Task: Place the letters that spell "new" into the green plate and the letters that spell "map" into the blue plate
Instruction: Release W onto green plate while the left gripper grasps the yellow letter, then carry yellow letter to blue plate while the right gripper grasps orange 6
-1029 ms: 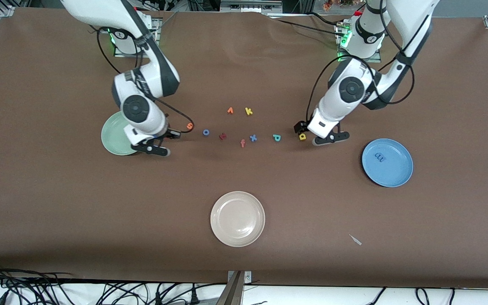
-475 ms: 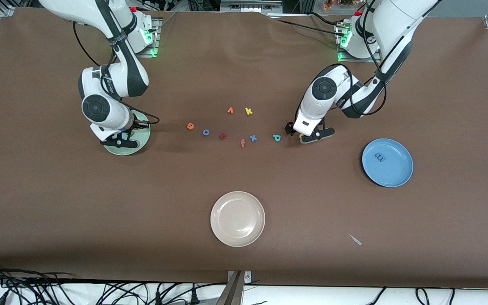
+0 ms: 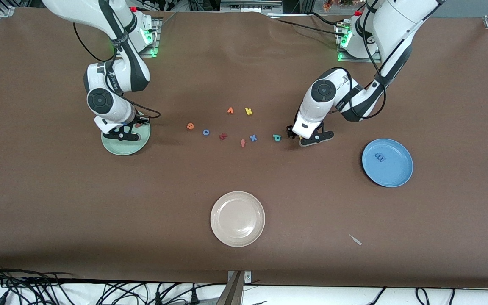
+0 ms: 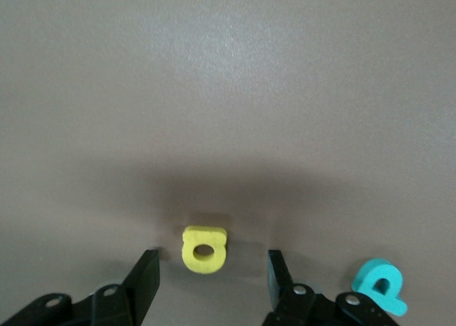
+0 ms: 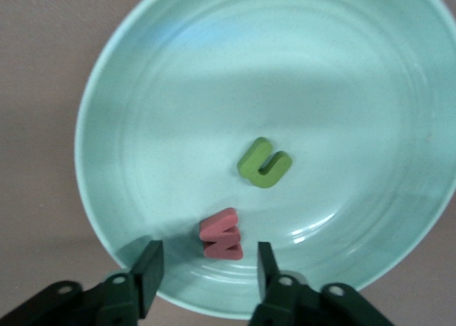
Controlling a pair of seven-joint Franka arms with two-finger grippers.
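Letters for "new": the green n point(image 5: 264, 164) and the salmon-red w point(image 5: 221, 235) lie flat in the green plate point(image 5: 142, 105), apart from each other. The right gripper point(image 5: 206, 269) hangs low over that plate, its jaws parted with nothing between them; the w lies just ahead of the gap between the jaws, not touched by either. The orange e point(image 3: 190, 126) lies on the table point(image 3: 100, 212), outside the plate, at the end of the row of loose letters nearest the green plate.

Letters for "map": the blue m point(image 3: 380, 158) rests in the blue plate point(image 3: 396, 178). The yellow a point(image 4: 204, 248) lies flat on the table between the jaws of the left gripper point(image 4: 214, 272), which is down at table level. Its jaws stand part-way apart, one on each side of the letter, with a visible gap on both sides; no grip is made. The teal-green p point(image 4: 379, 286) lies on the table just outside one of those jaws.

Other items noted: a beige-white plate point(image 3: 237, 231) nearest the front camera, holding nothing; a yellow k point(image 3: 248, 111), a blue x point(image 3: 253, 137) and a blue o point(image 3: 206, 132) loose on the table
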